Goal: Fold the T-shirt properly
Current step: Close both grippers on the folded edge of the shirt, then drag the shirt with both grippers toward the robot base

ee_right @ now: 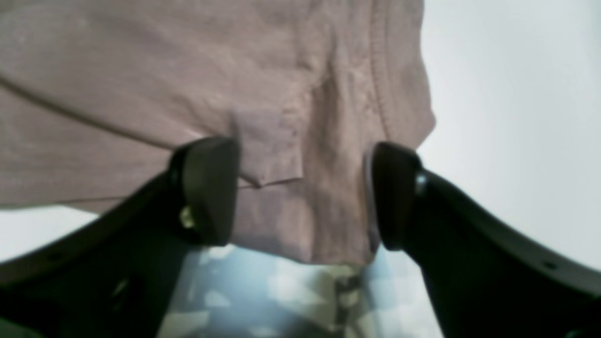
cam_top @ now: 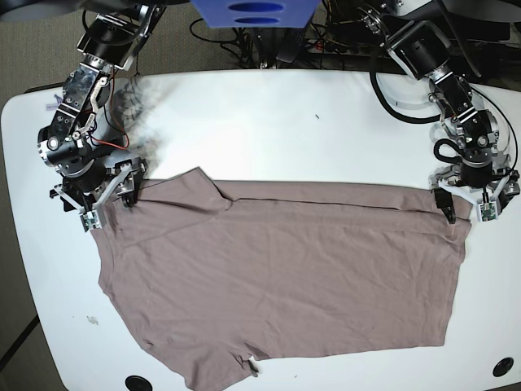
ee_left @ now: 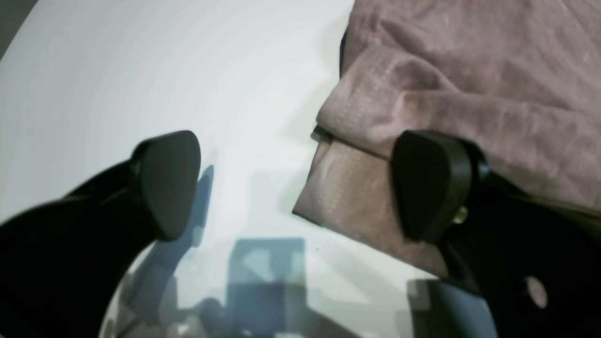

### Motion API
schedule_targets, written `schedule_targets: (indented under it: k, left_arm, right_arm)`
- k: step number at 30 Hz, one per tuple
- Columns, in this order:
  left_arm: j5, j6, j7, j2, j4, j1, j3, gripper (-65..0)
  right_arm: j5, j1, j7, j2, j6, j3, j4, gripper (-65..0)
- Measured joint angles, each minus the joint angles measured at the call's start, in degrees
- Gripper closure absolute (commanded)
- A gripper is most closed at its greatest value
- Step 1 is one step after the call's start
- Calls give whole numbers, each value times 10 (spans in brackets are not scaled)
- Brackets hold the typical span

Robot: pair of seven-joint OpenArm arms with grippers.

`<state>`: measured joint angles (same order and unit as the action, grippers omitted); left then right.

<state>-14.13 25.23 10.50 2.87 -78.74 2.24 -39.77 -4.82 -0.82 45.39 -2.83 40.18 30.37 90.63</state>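
Fabric of this kind, thin and lightly creased, will handle as something light, limp and a little clingy: it should drape from any pinch, sag between two holds and slide easily over the smooth white counter [cam_top: 269,122]. The T-shirt [cam_top: 285,277] lies spread across most of the counter, already doubled over along a long straight fold at its far edge, with a sleeve poking out at the near left in the base view and another flap at the upper left.

Both arms sit at the two ends of that far fold. The right gripper [ee_right: 300,188] straddles a hemmed corner of the cloth, with the taupe material filling the gap between its jaws; they stand partly apart and do not yet look pressed onto it, though whether the pads touch cloth I cannot tell. The left gripper [ee_left: 300,188] has its jaws spread wide, one over bare counter and the other over the cloth, with the stitched double-layer edge just reaching into the gap.

My judgement is that the best holds are these stitched hems at the corners, where layered fabric gives the pads something thicker to bite. A pinch that catches only the top layer would let the fold peel open, and uneven lifting would skew the cloth.
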Motion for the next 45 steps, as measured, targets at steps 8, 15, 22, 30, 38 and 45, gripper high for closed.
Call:
schedule_targets:
  k: [8, 15, 22, 30, 38, 45]
  left_arm:
    - [3, 0, -6, -2, 6, 0, 0, -460]
    - [0, 7, -6, -18, 8, 0, 3, 0]
    - [-4, 8, -4, -16, 8, -1, 3, -52]
    - [-5, 7, -4, -16, 7, -4, 2, -20]
    - [-1, 7, -9, -16, -17, -40, 2, -20]
    - [2, 2, -18, -26, -43, -79, 3, -20]
  right_arm:
    - [-1, 0, 0, 0, 0, 0, 0, -137]
    - [-7, 1, 3, 0, 0, 0, 1, -6]
    - [0, 23, -9, 0, -1, -1, 2, 0]
    - [3, 32, -15, 0, -2, -1, 5, 0]
    - [2, 32, -15, 0, -2, -1, 5, 0]
    - [4, 38, -17, -1, -2, -1, 6, 0]
